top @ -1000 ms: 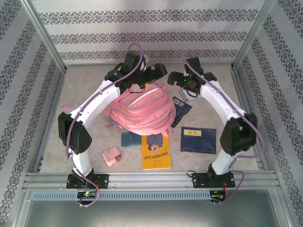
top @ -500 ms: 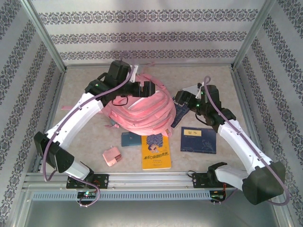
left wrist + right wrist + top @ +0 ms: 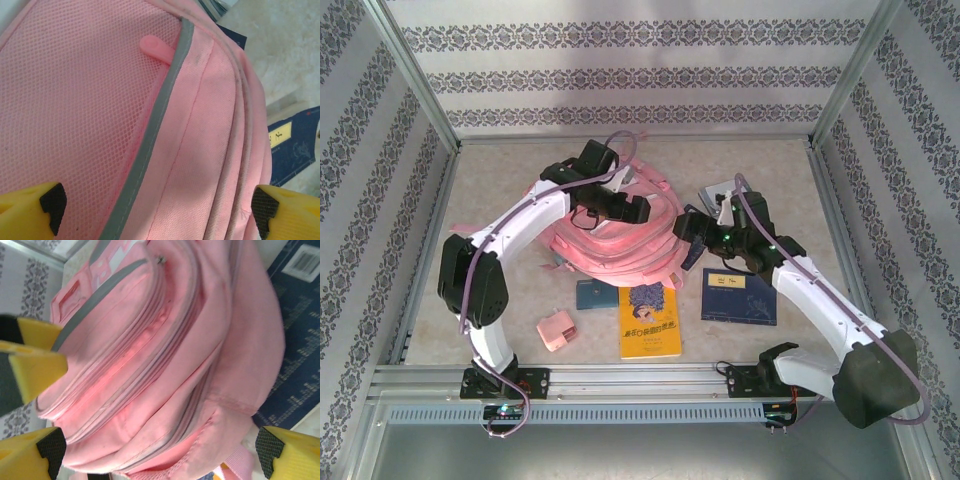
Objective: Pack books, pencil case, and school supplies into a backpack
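Pink backpack (image 3: 620, 245) lies in the middle of the table (image 3: 490, 180). Its strap end is toward the far wall and its other end toward the near edge, so the long axis appears to run near to far, though the bag is bunched. The left gripper (image 3: 157, 202) is spread wide over the mesh pocket with grey trim and holds nothing; I cannot tell whether its pads touch the fabric. The right gripper (image 3: 159, 446) is also wide apart and empty, at the bag's right flank. A yellow book (image 3: 650, 320), navy book (image 3: 738, 296), teal box (image 3: 592, 293) and pink block (image 3: 557, 330) lie near the bag's near end.
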